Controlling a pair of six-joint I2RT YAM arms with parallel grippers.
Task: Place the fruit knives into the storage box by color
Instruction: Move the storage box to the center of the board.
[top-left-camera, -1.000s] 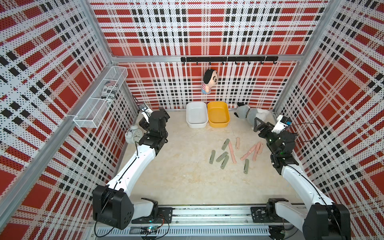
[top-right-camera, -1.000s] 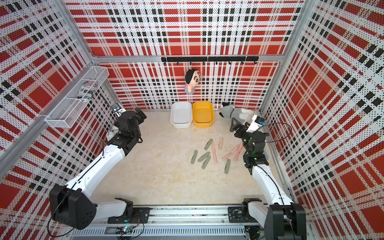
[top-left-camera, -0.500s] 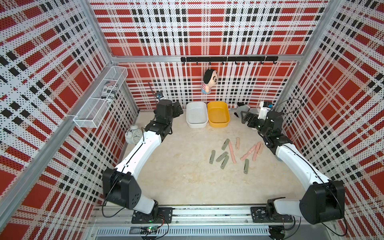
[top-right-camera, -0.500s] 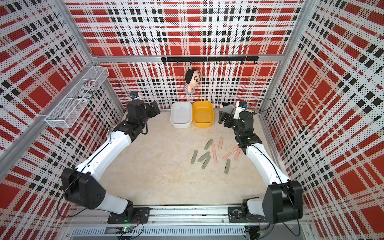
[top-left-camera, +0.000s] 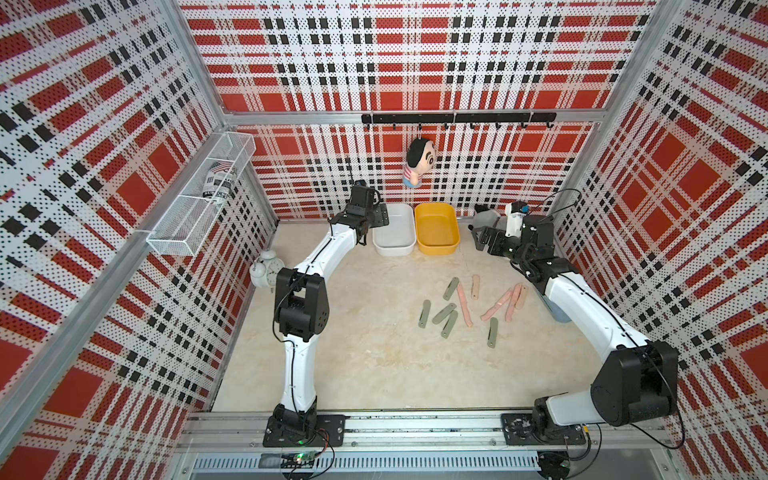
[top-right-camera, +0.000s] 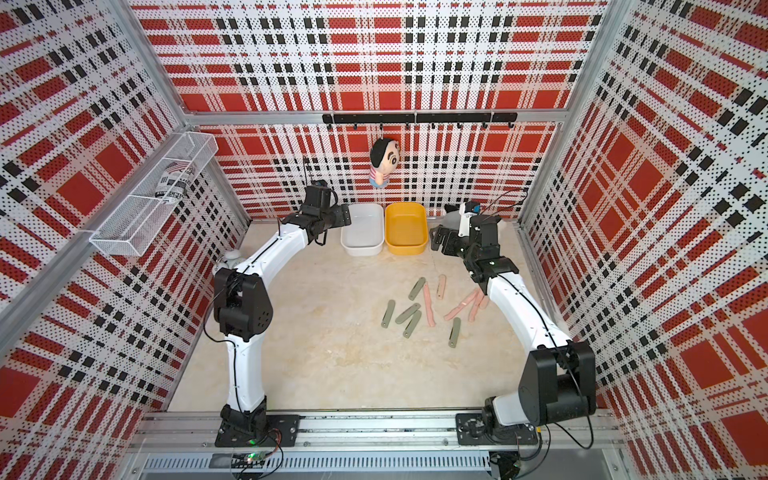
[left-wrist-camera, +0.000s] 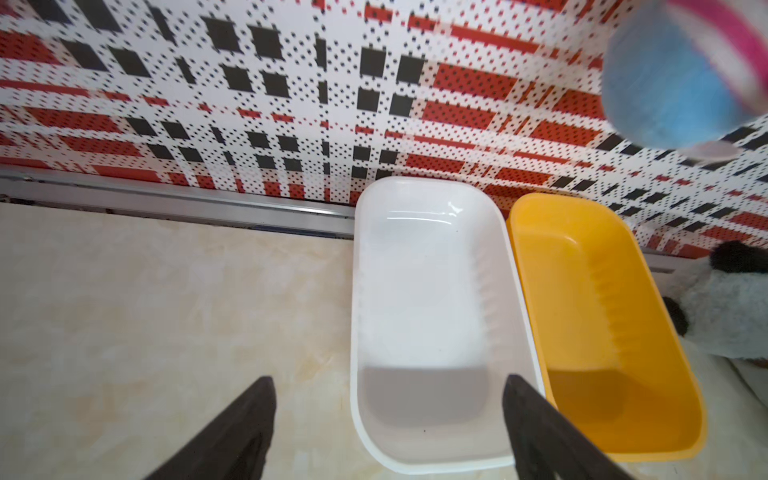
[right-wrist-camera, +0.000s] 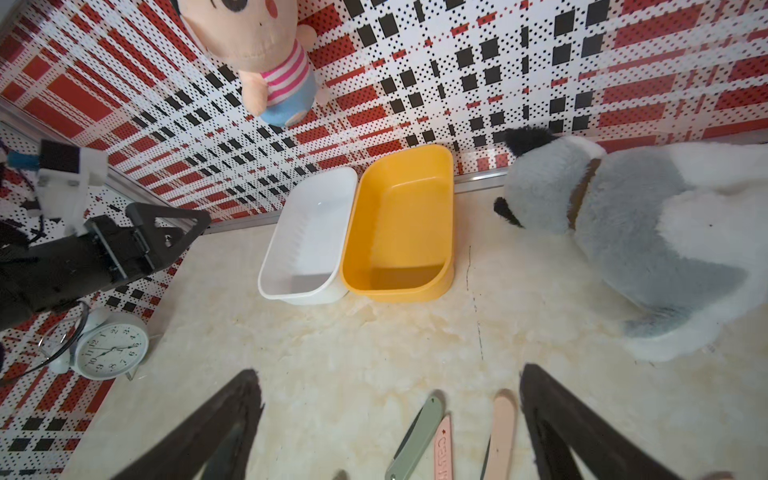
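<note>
While both top views show the green and pink fruit knives (top-left-camera: 464, 307) scattered right of centre on the desk (top-left-camera: 374, 365), well apart from the white box (top-left-camera: 395, 252) and yellow box (top-left-camera: 438, 250) by the back wall, the right wrist view catches three knife ends between spread, empty right fingers (right-wrist-camera: 216, 428), and the left wrist view only the boxes beyond spread, empty left fingers (left-wrist-camera: 241, 428). The knives lie flat, long axes mostly running up the frame, some slanted. The desk is pale marbled beige, enclosed by red, black and white plaid walls (top-left-camera: 415, 62).
</note>
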